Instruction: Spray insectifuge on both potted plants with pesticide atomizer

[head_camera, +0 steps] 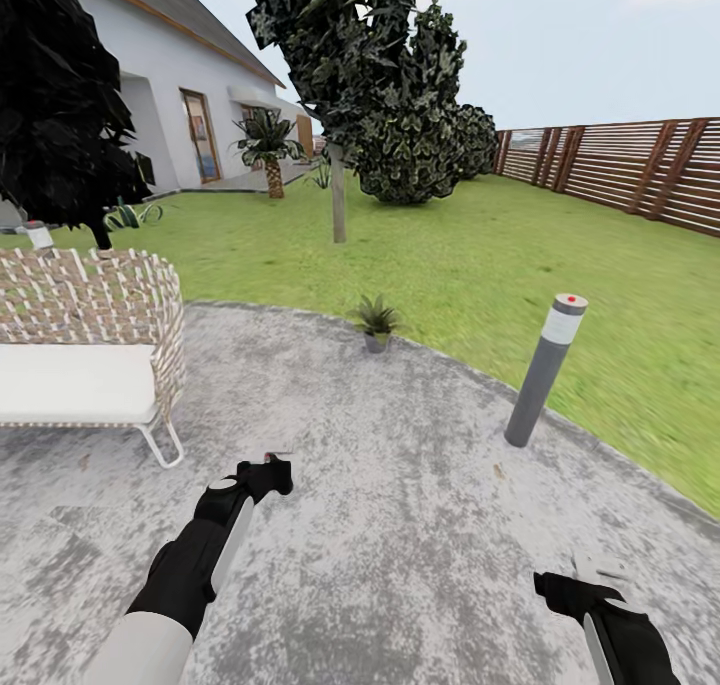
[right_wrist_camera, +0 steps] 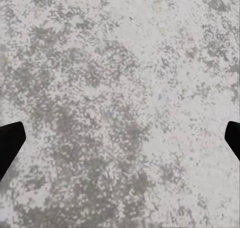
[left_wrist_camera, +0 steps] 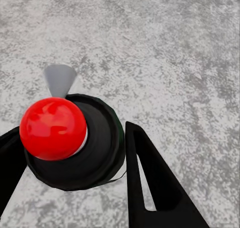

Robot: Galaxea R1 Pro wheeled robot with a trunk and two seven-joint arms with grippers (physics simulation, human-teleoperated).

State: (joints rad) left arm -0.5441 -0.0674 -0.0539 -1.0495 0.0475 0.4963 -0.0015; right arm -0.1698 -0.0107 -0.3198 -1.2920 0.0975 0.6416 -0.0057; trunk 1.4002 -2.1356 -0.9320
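The pesticide atomizer (left_wrist_camera: 75,143), a dark cylinder with glossy red ball top, is clamped by the left gripper (left_wrist_camera: 75,173). The right gripper (right_wrist_camera: 120,143) is spread wide, empty, above mottled grey stone patio (head_camera: 400,525).

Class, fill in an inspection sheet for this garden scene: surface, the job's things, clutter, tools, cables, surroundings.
Surface: grey speckled stone patio, lawn beyond.
Job's things: pesticide atomizer, red top, held in the left tool; one small potted plant at the patio's edge.
Clutter: grey red-topped lamp post; wicker seat with white cushion.
Tools: left tool shut on the atomizer; right tool open, nothing between its fingers.
Cables: nothing seen.
Surroundings: slatted wooden fence, dark trees, white house.
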